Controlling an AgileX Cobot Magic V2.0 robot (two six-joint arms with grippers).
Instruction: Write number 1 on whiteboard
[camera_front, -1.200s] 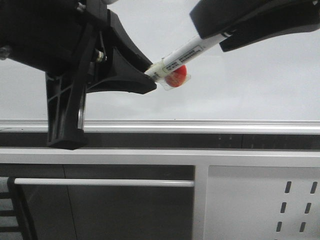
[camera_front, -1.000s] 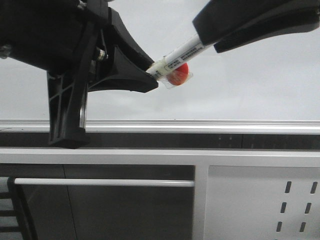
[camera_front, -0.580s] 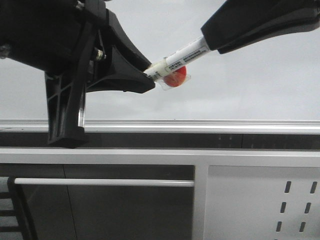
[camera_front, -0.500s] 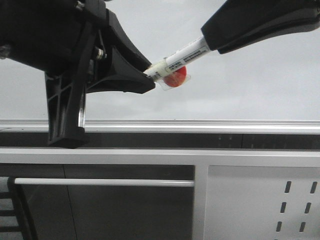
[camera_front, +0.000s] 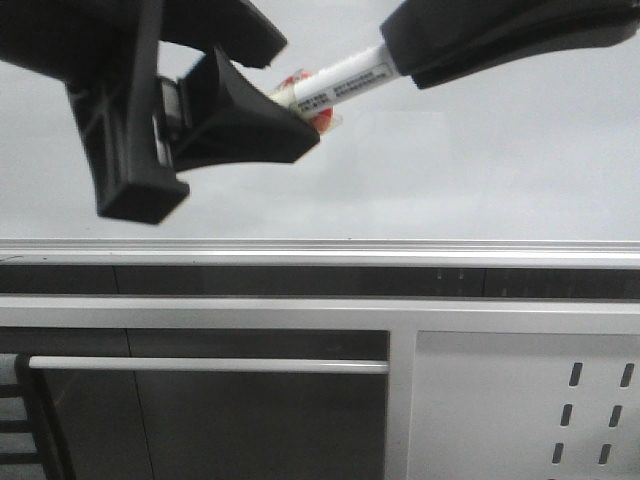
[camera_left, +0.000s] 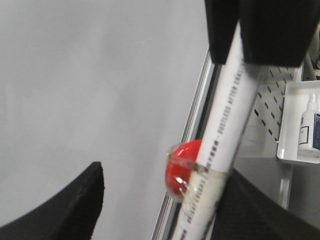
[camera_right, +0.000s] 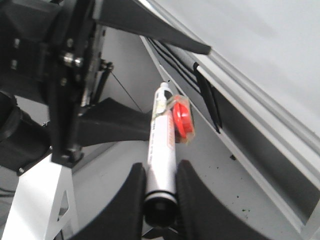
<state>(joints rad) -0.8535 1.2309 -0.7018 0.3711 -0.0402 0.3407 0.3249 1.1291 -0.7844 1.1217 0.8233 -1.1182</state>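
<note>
Risen, the left claw (camera_front: 275, 85) gapes round the marker (camera_front: 335, 82), slanting down-left from the right claw's (camera_right: 160, 187) clamp.

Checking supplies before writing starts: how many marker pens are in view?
1. The white marker is gripped by the right gripper, its other end between the left gripper's open jaws. Others may be hidden.

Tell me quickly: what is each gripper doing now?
Left gripper: open around the marker's end.
Right gripper: shut on the marker.
</note>
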